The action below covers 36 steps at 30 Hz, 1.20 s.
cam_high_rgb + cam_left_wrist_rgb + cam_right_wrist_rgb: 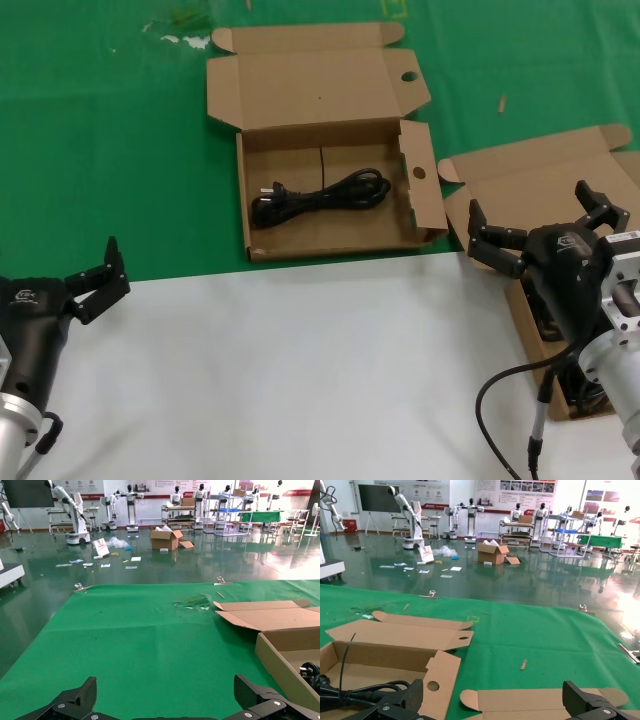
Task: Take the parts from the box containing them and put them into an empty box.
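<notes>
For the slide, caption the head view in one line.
One power cord lies in the round-holed box; the open right hand hovers over the plain box, left hand idle.

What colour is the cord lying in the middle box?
Black cord; the head view shows it best.

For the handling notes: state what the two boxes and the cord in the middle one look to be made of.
Box with round-holed flaps: brown corrugated-looking cardboard, matte, with creased folds. Plain-flapped box under the open right gripper: seemingly the same matte brown cardboard. Power cord: black, probably rubber or plastic sheathing, slightly shiny, lying in a loose bundle inside the holed box. The open left gripper sits apart over the white surface.
</notes>
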### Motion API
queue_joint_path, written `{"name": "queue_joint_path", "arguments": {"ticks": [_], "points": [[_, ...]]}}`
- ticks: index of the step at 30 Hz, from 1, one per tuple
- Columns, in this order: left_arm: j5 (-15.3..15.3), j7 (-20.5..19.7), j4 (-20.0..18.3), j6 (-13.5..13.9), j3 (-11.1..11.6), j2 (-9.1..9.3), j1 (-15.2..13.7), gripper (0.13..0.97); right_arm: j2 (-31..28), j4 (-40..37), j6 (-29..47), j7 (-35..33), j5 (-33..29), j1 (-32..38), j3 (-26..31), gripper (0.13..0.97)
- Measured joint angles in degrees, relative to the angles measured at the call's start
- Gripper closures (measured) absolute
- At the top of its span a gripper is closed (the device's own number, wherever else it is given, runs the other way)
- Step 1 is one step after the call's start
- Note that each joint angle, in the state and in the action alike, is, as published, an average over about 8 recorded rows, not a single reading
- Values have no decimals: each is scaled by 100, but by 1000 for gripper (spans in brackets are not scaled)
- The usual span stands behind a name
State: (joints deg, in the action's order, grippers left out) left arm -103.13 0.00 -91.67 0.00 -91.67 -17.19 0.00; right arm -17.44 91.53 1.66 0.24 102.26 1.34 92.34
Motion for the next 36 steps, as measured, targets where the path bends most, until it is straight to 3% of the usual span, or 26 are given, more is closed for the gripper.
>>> {"name": "queue_joint_path", "arguments": {"ticks": [36], "points": [[0, 0, 0, 0, 0, 0, 0, 132, 0, 0, 0, 0, 0, 0, 0, 129]]}}
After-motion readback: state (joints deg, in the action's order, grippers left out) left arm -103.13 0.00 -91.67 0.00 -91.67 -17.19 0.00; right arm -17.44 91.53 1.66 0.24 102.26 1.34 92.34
